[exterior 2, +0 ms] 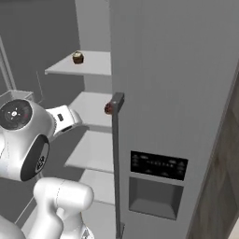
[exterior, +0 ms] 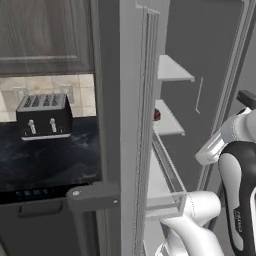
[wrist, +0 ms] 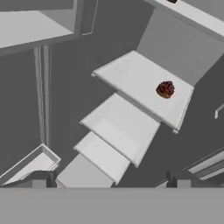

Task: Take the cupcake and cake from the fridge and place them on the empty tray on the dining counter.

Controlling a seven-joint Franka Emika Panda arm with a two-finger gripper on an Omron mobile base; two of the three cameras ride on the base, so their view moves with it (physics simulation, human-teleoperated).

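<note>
Fridge [exterior 2: 177, 93] door stands open; white inner shelves exposed in all three views. Cupcake [exterior 2: 78, 58], pale top over dark wrapper, sits on the upper shelf [exterior 2: 88, 65] in the right base view, near that shelf's left back corner. Cake [wrist: 165, 89], dark brown with a reddish top, sits on the next shelf down [wrist: 140, 85]; in the hand view it lies toward the right end of that shelf, close to the edge, with bare shelf on its other side. Same cake [exterior 2: 108, 108] in the right base view is partly hidden behind the dark vertical bar handle [exterior 2: 116, 154] of the closed fridge door; in the left base view only a small dark red sliver of it [exterior: 157, 115] shows past the open door's edge. Gripper [wrist: 109, 180]: both dark fingertips [wrist: 40, 179] rise at the bottom of the hand view, set wide apart, nothing between them, so jaws are open and empty. Gripper is well apart from the cake and from every shelf; no contact. Hand view is rolled, so the shelves run diagonally as a stepped stack; a dark bit at the top edge is too cropped to identify. Left base view: black toaster [exterior: 44, 116] on a dark veined tabletop [exterior: 50, 160] to the left of the fridge, wood-grain cabinet [exterior: 45, 35] above it. Right base view: dispenser panel [exterior 2: 156, 184] on the closed door front.
</note>
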